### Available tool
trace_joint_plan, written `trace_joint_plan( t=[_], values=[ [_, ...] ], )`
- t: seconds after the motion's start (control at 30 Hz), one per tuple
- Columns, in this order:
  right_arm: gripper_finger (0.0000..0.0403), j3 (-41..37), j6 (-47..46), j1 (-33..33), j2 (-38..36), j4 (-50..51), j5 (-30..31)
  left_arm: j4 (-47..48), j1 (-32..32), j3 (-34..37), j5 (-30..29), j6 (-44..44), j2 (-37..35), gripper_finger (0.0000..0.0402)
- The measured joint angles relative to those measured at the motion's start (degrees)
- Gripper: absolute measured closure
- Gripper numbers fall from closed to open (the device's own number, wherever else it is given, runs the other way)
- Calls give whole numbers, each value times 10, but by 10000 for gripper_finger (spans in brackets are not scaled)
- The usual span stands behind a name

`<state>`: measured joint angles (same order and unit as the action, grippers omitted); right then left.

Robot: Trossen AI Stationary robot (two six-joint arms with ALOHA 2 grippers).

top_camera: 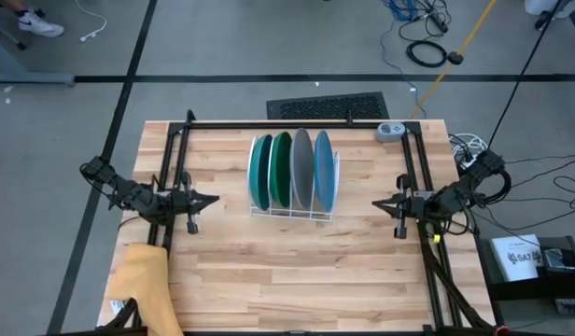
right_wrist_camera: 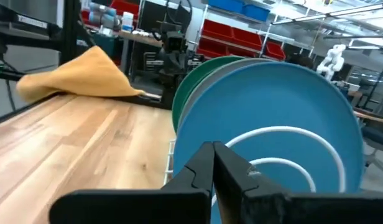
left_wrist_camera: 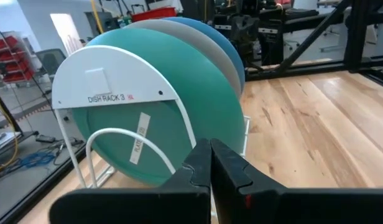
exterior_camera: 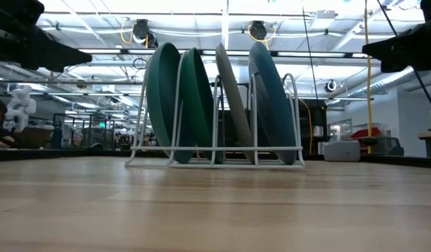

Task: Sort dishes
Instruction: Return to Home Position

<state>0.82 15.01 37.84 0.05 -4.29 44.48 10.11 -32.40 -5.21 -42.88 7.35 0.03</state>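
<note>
While plates fill rack | yellow cloth near left hand

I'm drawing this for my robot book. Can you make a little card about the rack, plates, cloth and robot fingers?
rack: white wire, middle of table
plates in it, left to right: teal, green, grey, blue, all on edge
left fingers: shut, empty, clear of rack, teal side
right fingers: shut, empty, clear of rack, blue side
cloth: yellow, table corner by left arm

rack on surface | upright inside: teal plate, dark green plate, grey plate, blue plate | my arms overhead
</note>
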Motion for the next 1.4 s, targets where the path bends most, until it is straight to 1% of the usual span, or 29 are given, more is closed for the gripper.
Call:
trace_joint_plan(
  t=[0.13,0.23,0.5,0.57,0.63,0.73,1.4],
  values=[
    [403,0,-9,0,0,-1,-28,0,0,0,1,-1,0,402],
    [403,0,-30,0,0,-1,-29,0,0,0,11,-9,0,402],
    [402,0,-90,0,0,-1,-29,-7,6,0,7,4,0,402],
    [400,0,-103,0,0,-1,-27,-6,5,0,7,-20,0,402],
    [397,0,-109,0,0,-1,-25,-6,5,0,7,-61,0,402],
    [395,0,-109,0,0,-1,-26,-6,5,0,7,-113,0,402],
    [396,0,-109,0,0,-2,-26,-6,5,0,6,-111,0,402]
  ],
)
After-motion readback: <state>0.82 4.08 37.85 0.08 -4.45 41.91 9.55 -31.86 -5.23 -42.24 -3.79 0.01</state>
